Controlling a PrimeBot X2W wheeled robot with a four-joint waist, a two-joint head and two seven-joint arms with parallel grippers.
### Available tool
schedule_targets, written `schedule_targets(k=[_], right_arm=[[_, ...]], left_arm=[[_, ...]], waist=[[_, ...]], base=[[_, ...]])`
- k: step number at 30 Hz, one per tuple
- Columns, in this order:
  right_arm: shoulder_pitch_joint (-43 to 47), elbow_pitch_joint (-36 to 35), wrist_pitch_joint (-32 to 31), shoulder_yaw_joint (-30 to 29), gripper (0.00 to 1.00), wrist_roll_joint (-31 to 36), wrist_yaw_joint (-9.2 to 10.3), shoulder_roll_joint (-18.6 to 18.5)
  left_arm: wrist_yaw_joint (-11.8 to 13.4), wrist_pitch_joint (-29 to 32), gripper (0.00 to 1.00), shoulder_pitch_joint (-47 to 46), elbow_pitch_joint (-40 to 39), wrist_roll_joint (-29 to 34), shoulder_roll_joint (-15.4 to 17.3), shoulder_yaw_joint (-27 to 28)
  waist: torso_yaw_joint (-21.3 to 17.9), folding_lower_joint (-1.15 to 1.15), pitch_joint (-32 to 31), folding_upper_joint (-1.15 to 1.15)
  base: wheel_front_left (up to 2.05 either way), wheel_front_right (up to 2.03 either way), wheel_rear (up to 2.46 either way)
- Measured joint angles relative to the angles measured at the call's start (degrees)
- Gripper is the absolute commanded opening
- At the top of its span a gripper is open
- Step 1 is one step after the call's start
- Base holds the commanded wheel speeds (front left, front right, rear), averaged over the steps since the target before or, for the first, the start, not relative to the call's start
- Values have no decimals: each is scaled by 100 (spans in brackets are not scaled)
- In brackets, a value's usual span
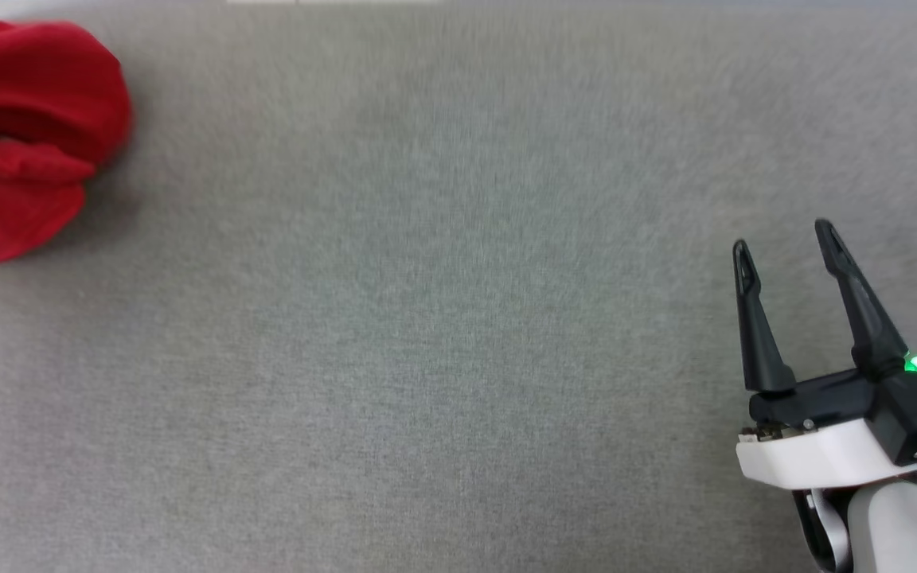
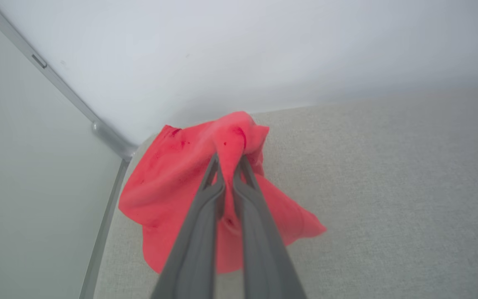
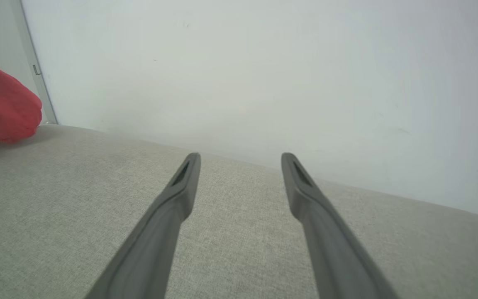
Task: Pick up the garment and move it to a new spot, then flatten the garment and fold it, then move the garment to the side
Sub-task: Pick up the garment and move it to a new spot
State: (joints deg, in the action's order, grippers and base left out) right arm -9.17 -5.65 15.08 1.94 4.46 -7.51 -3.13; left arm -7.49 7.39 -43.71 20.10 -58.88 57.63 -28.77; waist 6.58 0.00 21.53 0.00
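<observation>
The garment is a crumpled red bundle at the far left of the grey cloth surface, partly cut off by the head view's edge. In the left wrist view my left gripper is shut on a bunched fold of the garment, whose loose cloth hangs down around the fingers near the surface's corner. My right gripper stands open at the lower right, well away from the garment, nothing between its fingers. The right wrist view has the same gripper open over bare cloth, with the garment at its far left.
The grey fabric surface spreads wide between the garment and my right gripper. A white wall rises behind its far edge, and a pale panel with a metal frame meets it at the corner by the garment.
</observation>
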Motion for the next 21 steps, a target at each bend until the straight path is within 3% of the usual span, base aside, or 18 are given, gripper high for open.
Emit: schedule_targets(k=[6,10,21], right_arm=[[238,130,0,12,100,-270,0,12],[275,189,0,57,100,-443,0,12],[364,207,0,44,100,-748,0,15]], left_arm=[[5,-501,0,-175,-487,280,191,53],[148,-634,0,-367,-843,480,142,68],[501,-728,0,-1101,-1488,900,-862,-248]], waist=[[-62,-1,-750,0],[-165,-1,-1140,0],[-800,-1,-1561,0]], base=[[0,0,0],[0,0,0],[0,0,0]])
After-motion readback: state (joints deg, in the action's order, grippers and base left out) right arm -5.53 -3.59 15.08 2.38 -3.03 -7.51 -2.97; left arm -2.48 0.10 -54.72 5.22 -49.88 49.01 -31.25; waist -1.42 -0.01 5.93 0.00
